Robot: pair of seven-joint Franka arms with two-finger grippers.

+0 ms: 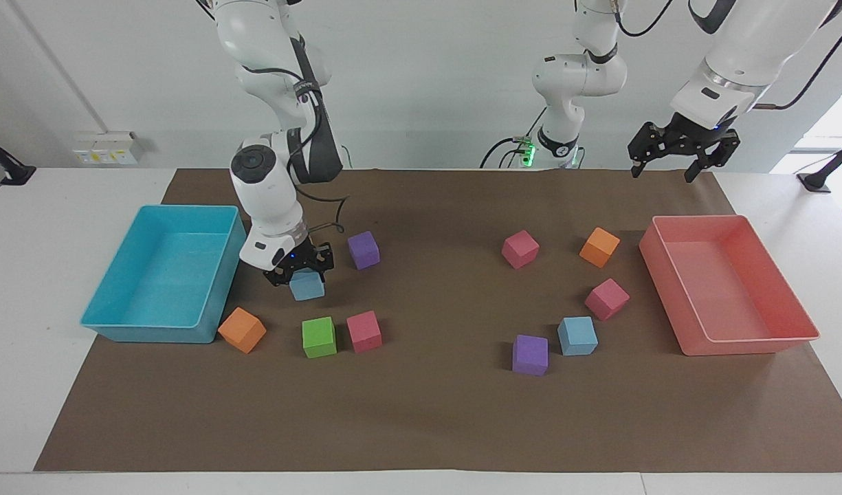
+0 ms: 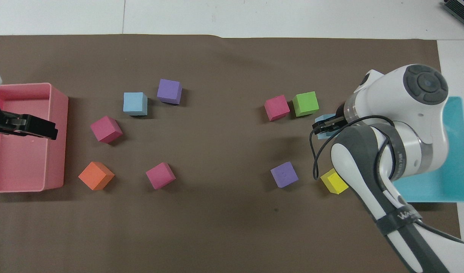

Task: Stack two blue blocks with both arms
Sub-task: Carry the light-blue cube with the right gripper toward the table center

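Observation:
My right gripper (image 1: 302,273) is shut on one blue block (image 1: 306,284) and holds it well above the brown mat, beside the turquoise tray and over the spot between the purple cube and the green cube. In the overhead view only a corner of this block (image 2: 322,121) shows at the right gripper (image 2: 326,127). The other blue block (image 1: 577,335) rests on the mat toward the left arm's end, next to a purple cube; it also shows in the overhead view (image 2: 135,103). My left gripper (image 1: 662,168) is open and empty, raised over the pink tray (image 2: 59,113), and waits.
The turquoise tray (image 1: 152,331) stands at the right arm's end. Around the held block lie purple (image 1: 363,249), green (image 1: 319,337), pink (image 1: 363,331), orange (image 1: 242,330) and yellow (image 2: 334,181) cubes. Pink (image 1: 519,248), orange (image 1: 599,247), pink (image 1: 607,298) and purple (image 1: 530,355) cubes lie near the pink tray.

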